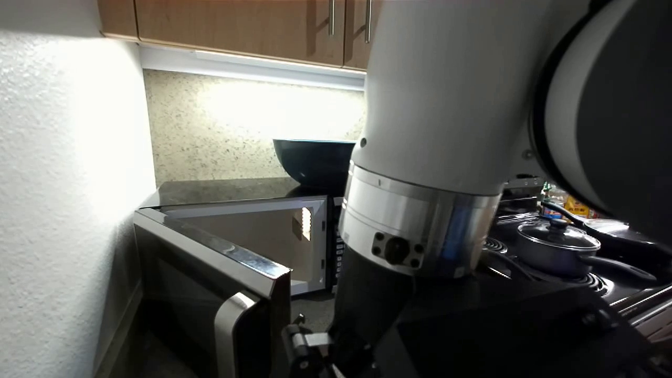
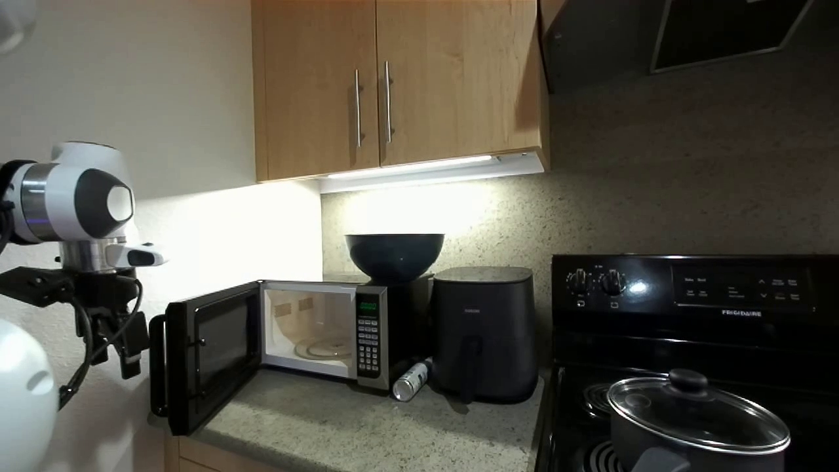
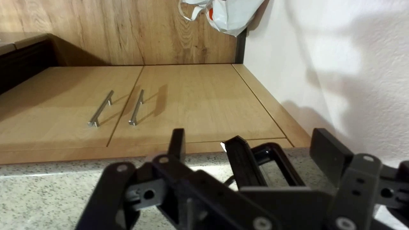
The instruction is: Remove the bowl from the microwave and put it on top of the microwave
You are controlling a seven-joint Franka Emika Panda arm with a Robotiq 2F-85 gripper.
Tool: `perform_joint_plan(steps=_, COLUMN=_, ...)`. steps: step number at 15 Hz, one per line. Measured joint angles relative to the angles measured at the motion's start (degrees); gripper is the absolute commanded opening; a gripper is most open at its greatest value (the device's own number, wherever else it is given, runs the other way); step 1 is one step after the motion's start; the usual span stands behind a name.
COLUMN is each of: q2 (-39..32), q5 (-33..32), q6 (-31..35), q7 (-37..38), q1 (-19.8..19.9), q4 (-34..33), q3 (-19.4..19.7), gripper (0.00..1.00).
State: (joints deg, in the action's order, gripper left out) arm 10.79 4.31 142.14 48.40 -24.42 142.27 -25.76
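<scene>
at far left, near the open door (image 2: 213,347), the gripper (image 2: 115,364) is held with its jaws spread wide and nothing grasped; in the wrist view the door handle (image 3: 285,165) is framed between them, though whether it is touched cannot be told. further right, only the turntable (image 2: 322,349) can be made out inside the microwave (image 2: 369,334), and the bowl (image 2: 394,257) is seen upright on top, toward the right. the placing is judged done; what is called for is a clean withdrawal. the gripper is best eased away from the door handle, slowly and without twisting, so that the door is not dragged, the microwave is not jolted and the bowl is not tipped toward the air fryer (image 2: 484,328) just beside.
</scene>
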Motion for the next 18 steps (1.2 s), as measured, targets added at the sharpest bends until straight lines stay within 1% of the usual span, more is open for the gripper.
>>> perform_joint_plan(steps=4, q2=-4.36, q5=4.5, q6=9.25, q7=-8.71, q1=0.0, q4=-1.43, q3=0.23, gripper=1.0)
perform_joint_plan(steps=6, q2=-7.52, q5=7.45, q6=12.65, q7=-13.09, q1=0.01, q4=-2.88, q3=0.33, gripper=1.0)
perform_joint_plan(steps=8, q2=-10.64, q5=7.97, q6=15.68, q7=-14.37, q1=0.23, q4=-4.42, q3=0.57, gripper=1.0)
perform_joint_plan(steps=11, q2=-14.16, q5=7.5, q6=20.75, q7=-13.97, q1=0.37, q4=-5.98, q3=1.72, gripper=1.0)
perform_joint_plan(steps=12, q2=-14.96, q5=6.61, q6=22.64, q7=-12.85, q1=0.38, q4=-6.26, q3=2.3, gripper=1.0)
perform_joint_plan(steps=14, q2=-15.89, q5=1.69, q6=26.33, q7=-7.16, q1=0.13, q4=-6.1, q3=3.95, gripper=1.0)
perform_joint_plan(steps=16, q2=-15.72, q5=-5.69, q6=29.5, q7=1.55, q1=-0.94, q4=-4.78, q3=6.48, gripper=1.0)
perform_joint_plan(steps=18, q2=-15.04, q5=-13.47, q6=31.12, q7=10.4, q1=-2.67, q4=-3.54, q3=10.42, gripper=1.0)
